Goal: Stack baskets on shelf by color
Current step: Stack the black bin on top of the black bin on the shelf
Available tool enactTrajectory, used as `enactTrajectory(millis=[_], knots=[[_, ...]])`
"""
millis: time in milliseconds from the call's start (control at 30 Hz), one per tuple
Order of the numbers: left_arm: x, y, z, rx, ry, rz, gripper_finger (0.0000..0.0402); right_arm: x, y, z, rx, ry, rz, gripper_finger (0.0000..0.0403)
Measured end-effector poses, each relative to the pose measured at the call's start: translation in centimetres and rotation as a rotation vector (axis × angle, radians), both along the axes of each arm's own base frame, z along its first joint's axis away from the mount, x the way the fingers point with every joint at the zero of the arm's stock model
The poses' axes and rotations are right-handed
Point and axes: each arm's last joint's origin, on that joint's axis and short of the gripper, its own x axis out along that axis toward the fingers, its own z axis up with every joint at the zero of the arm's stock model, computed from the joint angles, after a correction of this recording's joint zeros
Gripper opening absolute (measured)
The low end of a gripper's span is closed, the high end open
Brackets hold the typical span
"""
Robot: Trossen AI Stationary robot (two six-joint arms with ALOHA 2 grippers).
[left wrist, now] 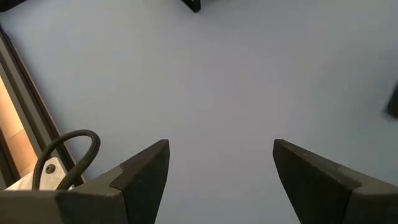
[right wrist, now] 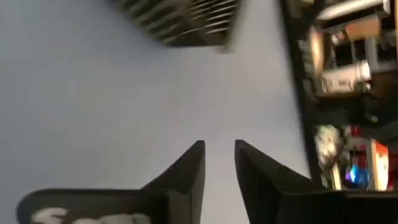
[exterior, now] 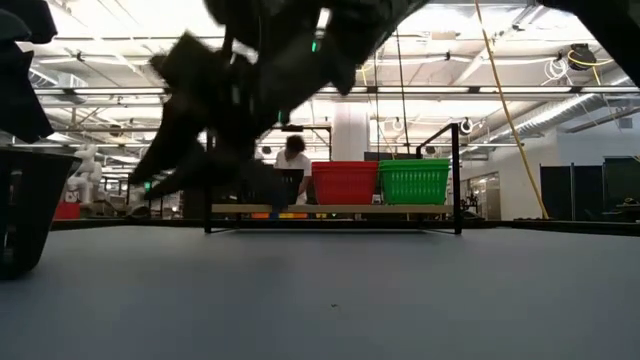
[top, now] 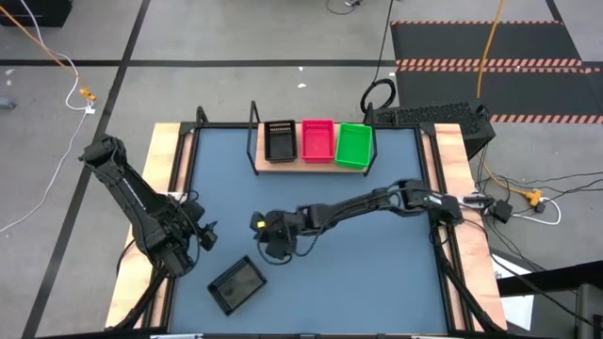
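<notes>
On the shelf (top: 311, 166) at the table's far side, a black basket (top: 279, 141), a pink-red basket (top: 317, 139) and a green basket (top: 353, 146) stand side by side on their bases. Whether each is one basket or a nested stack, I cannot tell. Another black basket (top: 237, 284) sits on the tabletop near the front edge. It also shows in the right wrist view as the black basket (right wrist: 180, 22). My right gripper (top: 268, 237) hangs over the table's middle, just beyond it, its fingers a narrow gap apart and holding nothing. My left gripper (left wrist: 221, 155) waits open at the left.
The blue-grey tabletop (top: 377, 264) lies bare to the right of my right arm. Black frame posts (exterior: 455, 175) stand at the shelf's ends. In the low view a person (exterior: 295, 160) is in the room behind the shelf. Cables lie on the floor beyond the table.
</notes>
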Motion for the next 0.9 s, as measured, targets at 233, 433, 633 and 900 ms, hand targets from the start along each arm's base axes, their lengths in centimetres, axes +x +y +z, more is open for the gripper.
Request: enactTrajectory(millis=[233, 433, 633, 900], knots=[[0.2, 0.2, 0.0, 0.007, -0.009, 0.015, 0.0285, 0.3, 1.5, -2.6, -0.206, -0.021, 0.187, 0.0107], [0.3, 0.3, 0.0, 0.007, -0.013, 0.030, 0.0285, 0.4, 2.1, -2.0, -0.272, -0.107, 0.237, 0.0129], [0.4, 0.4, 0.0, 0.029, -0.049, 0.026, 0.0285, 0.4, 2.7, -1.3, -0.447, -0.149, 0.166, 0.0167], [0.6, 0.3, -0.2, 0.054, -0.054, 0.038, 0.0285, -0.2, 4.8, -1.6, -0.529, -0.168, 0.358, 0.0202]])
